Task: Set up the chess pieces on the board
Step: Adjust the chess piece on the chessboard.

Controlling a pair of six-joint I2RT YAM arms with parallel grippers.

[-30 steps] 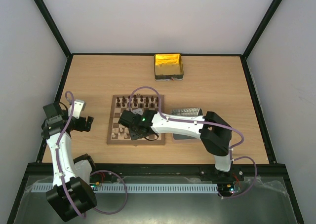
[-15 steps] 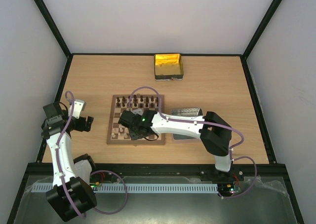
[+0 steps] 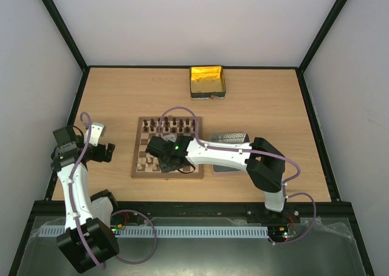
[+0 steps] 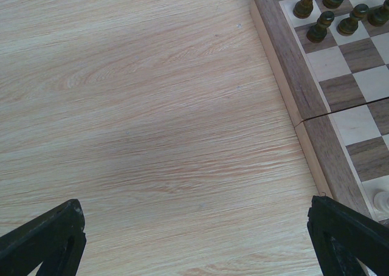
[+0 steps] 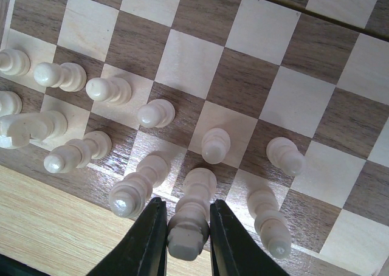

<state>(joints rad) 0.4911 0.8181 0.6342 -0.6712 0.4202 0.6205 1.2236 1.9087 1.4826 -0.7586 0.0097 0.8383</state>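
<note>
We find the right gripper clamped on a cream piece in the back row of the board (toward the near edge of the counter). We judge placing in hand; next, release and lift straight. The left gripper hangs apart, by the left edge.

A pale, wood-grained rectangular tabletop fills the middle of the frame. Left of centre lies a square wooden chessboard with dark-brown and cream checks. Just beside its right edge sits a flat grey metal tray. A shiny yellow-gold rectangular tin rests at upper centre, well apart from both.
</note>
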